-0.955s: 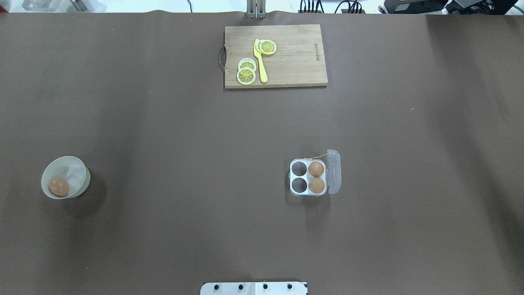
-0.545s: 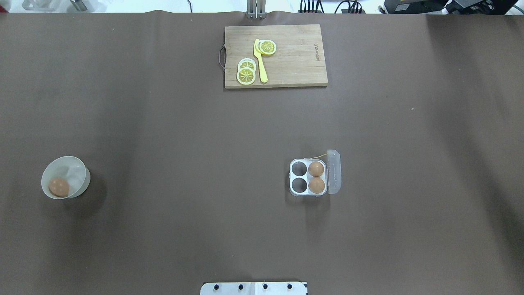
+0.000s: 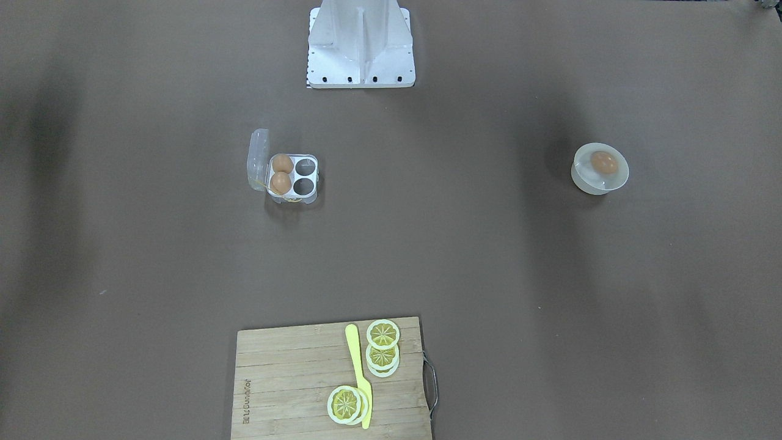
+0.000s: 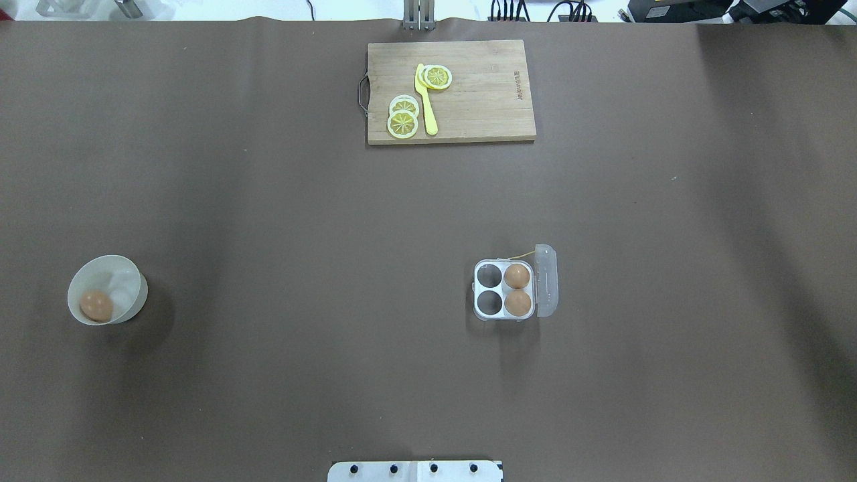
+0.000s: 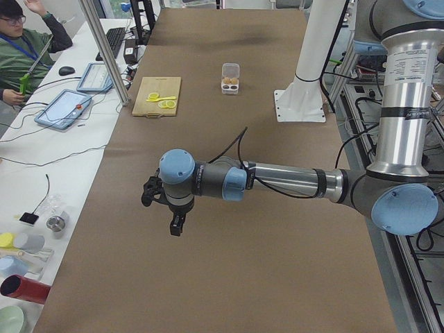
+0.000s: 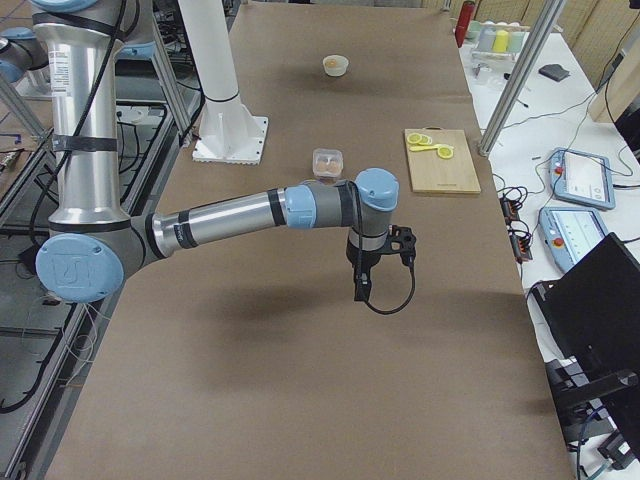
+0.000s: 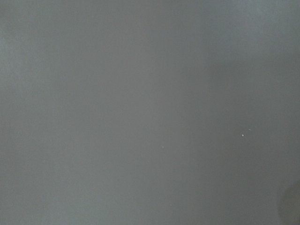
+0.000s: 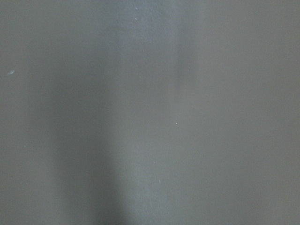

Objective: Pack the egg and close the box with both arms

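One orange-brown egg (image 4: 96,304) lies in a round white bowl (image 4: 138,286) at the table's left; it also shows in the front-facing view (image 3: 603,162). The clear box (image 4: 503,289) stands open right of centre, lid (image 4: 547,281) swung to its right. Two eggs (image 4: 517,276) (image 4: 517,302) fill its right cells; the left cells are empty. My left gripper (image 5: 173,225) hangs above bare table in the left view. My right gripper (image 6: 360,290) hangs above bare table in the right view. I cannot tell whether either is open or shut. Both wrist views show only brown table.
A wooden cutting board (image 4: 482,94) with lemon slices (image 4: 403,124) and a yellow knife (image 4: 426,100) lies at the far middle edge. The white mounting base (image 4: 415,471) is at the near edge. An operator (image 5: 17,48) sits beyond the far side.
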